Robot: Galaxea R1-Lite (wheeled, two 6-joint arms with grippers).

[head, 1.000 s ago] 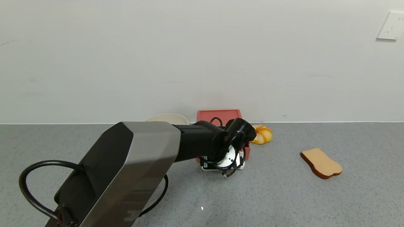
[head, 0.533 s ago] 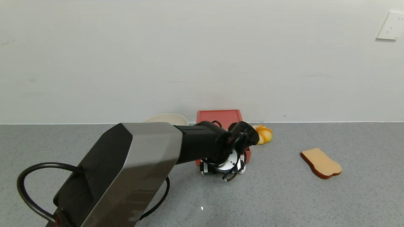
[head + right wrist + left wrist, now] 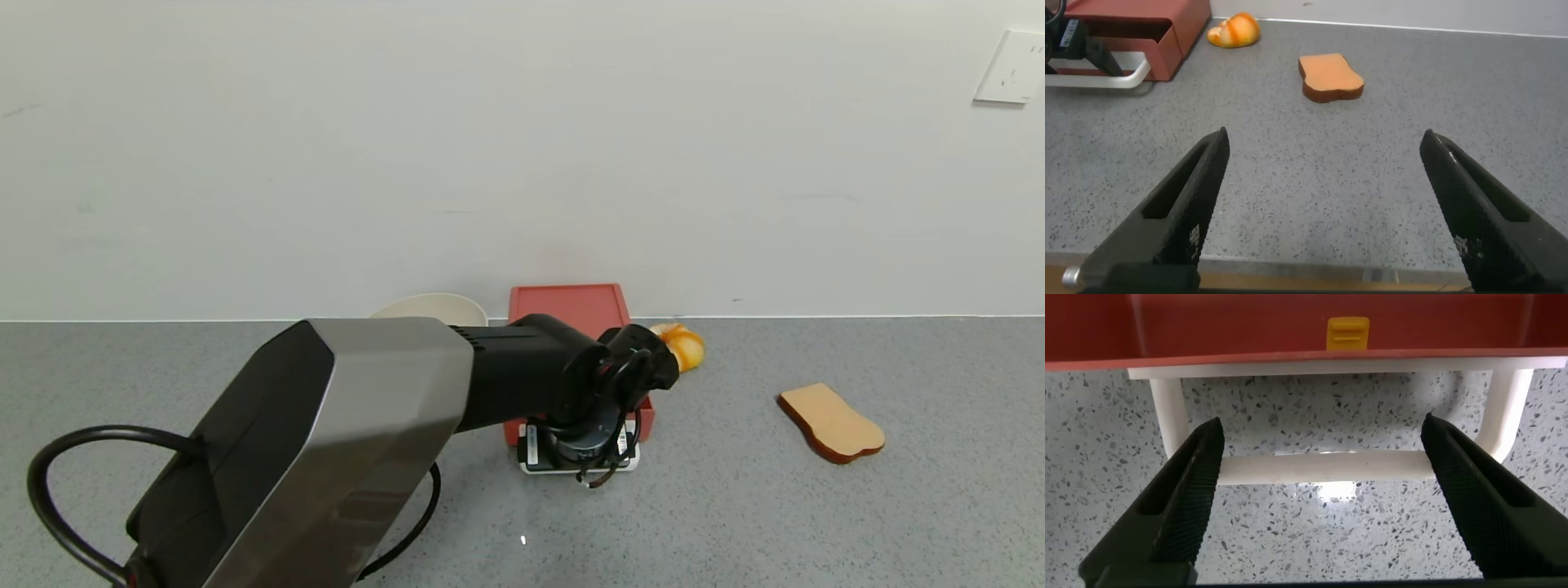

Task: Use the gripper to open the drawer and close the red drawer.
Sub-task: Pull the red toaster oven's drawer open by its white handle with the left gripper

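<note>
1. Your left gripper [image 3: 1319,498] hangs at the near face of the red drawer [image 3: 569,309], which sits at the far edge of the grey speckled counter [image 3: 735,506], close to the white wall [image 3: 522,147]. You reach in from the near side because that is the side the tray slides out of.

2. Its fingers [image 3: 1188,498] stand spread wide, one to each side of the white loop handle [image 3: 1327,467], with nothing between them pinched. The handle's crossbar runs across the gap, so a closing motion would only slide the fingers along it. I judge the pull is already under way, with the open fingers hooked behind the handle.

3. In the left wrist view the red front panel with a small yellow tab [image 3: 1347,333] lies just beyond the handle. I cannot tell from these views how far out the tray stands; from the right wrist view it looks clearly pulled out.

4. Your right gripper [image 3: 1323,212] is parked well to the right and nearer you, fingers apart and empty, looking across bare counter.

5. A beige bowl [image 3: 433,307] sits just left of the drawer, a toy croissant [image 3: 682,346] just to its right, and a toast slice [image 3: 831,422] further right. None lies in the pull path, but the light box may drag along as you pull.
</note>
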